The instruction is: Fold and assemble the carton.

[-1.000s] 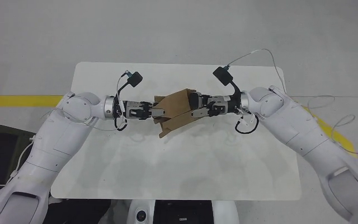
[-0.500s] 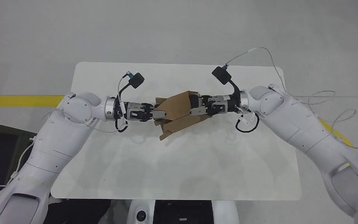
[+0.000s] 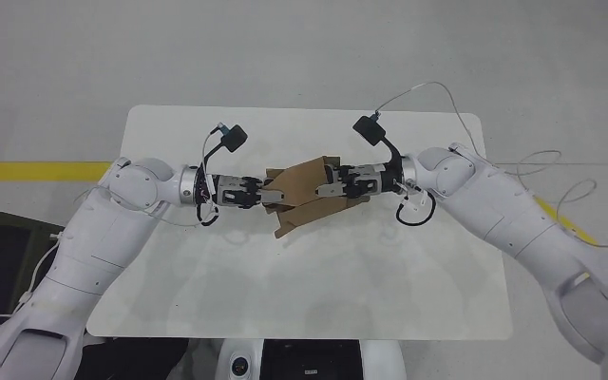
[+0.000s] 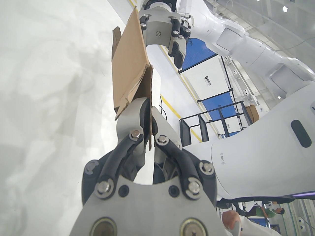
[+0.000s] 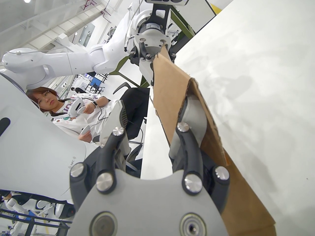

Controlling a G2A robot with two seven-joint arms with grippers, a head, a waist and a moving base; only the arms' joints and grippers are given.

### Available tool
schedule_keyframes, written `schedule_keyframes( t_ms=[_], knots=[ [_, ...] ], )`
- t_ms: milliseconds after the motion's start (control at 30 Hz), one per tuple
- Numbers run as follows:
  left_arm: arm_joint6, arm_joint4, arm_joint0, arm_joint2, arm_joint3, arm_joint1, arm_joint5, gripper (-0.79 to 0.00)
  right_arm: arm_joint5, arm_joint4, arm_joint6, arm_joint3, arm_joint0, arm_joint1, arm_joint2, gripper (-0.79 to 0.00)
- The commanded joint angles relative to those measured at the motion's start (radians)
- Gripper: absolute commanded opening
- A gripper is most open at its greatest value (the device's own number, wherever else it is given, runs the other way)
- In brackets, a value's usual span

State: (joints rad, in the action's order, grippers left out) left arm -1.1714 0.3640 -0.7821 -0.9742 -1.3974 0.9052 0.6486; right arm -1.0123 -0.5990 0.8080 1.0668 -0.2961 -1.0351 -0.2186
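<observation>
Top view: the carton [image 3: 306, 190] was held half-folded over the counter [image 3: 285, 285]. Left wrist view: the left hand [image 4: 148, 116] pinched a panel edge. Right wrist view: the right hand [image 5: 157, 105] stood half open, one finger under a flap; pressing along the crease against the left's firm hold seemed wisest.

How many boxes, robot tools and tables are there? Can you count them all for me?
Carton: 1
Tools: 2, the left tool and the right tool
Table: 1
Total: 4
</observation>
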Motion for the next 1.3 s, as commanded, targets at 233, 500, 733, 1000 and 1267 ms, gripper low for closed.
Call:
schedule_keyframes(
  t_ms=[233,500,733,1000,1267],
  knots=[
    [0.0,-0.003,-0.001,0.005,-0.006,0.001,0.0,-0.785,0.0,-0.01,0.0,-0.011,0.024,-0.012,0.033,-0.425],
    [0.0,-0.004,-0.001,0.007,-0.003,0.002,0.0,-0.785,0.0,-0.018,0.0,-0.025,0.031,-0.023,0.049,-0.48],
    [0.0,-0.006,-0.003,0.008,-0.009,0.001,0.0,-0.785,0.0,-0.015,0.0,-0.031,0.031,-0.027,0.049,-0.57],
    [-0.003,-0.004,-0.005,0.01,-0.012,-0.002,-0.003,-0.785,0.0,-0.014,0.0,-0.033,0.029,-0.03,0.049,-0.785],
    [0.0,0.001,-0.005,0.008,-0.01,-0.003,0.0,0.0,0.0,-0.021,0.0,-0.037,0.027,-0.031,0.049,-0.785]
  ],
)
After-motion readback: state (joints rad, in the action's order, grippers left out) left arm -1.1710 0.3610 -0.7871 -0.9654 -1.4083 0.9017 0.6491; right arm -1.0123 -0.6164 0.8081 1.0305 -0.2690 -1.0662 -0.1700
